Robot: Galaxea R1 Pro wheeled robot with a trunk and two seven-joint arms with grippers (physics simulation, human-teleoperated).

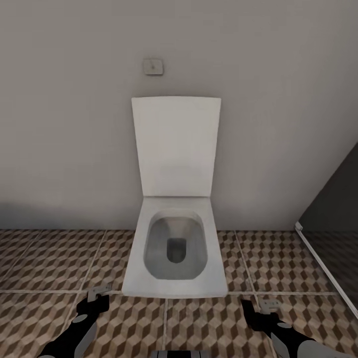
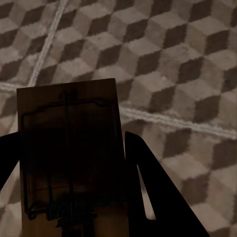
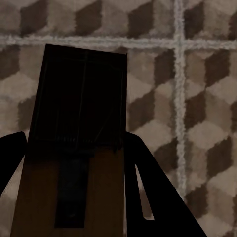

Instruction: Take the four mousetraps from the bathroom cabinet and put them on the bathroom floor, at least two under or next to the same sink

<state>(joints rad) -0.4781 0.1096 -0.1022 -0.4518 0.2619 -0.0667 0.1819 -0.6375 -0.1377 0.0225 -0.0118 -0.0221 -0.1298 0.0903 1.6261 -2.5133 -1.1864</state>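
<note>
In the left wrist view, a tan mousetrap [image 2: 69,123] with a black wire mechanism sits between the dark fingers [image 2: 148,173] of my left gripper [image 2: 69,143], which is shut on it above the cube-patterned bathroom floor [image 2: 177,59]. The right wrist view has a second mousetrap [image 3: 79,108] held the same way in my right gripper [image 3: 74,140] over the tiles [image 3: 207,98]. From the head, my left gripper [image 1: 98,294] and right gripper [image 1: 263,304] hang low over the floor [image 1: 44,258], either side of a toilet. The cabinet is out of view.
A white toilet [image 1: 174,278] with its lid [image 1: 176,149] raised stands straight ahead against a grey wall, with a flush plate [image 1: 152,65] above it. A dark glass partition [image 1: 333,219] with a pale bottom rail closes the right side. Open tiles lie left of the toilet.
</note>
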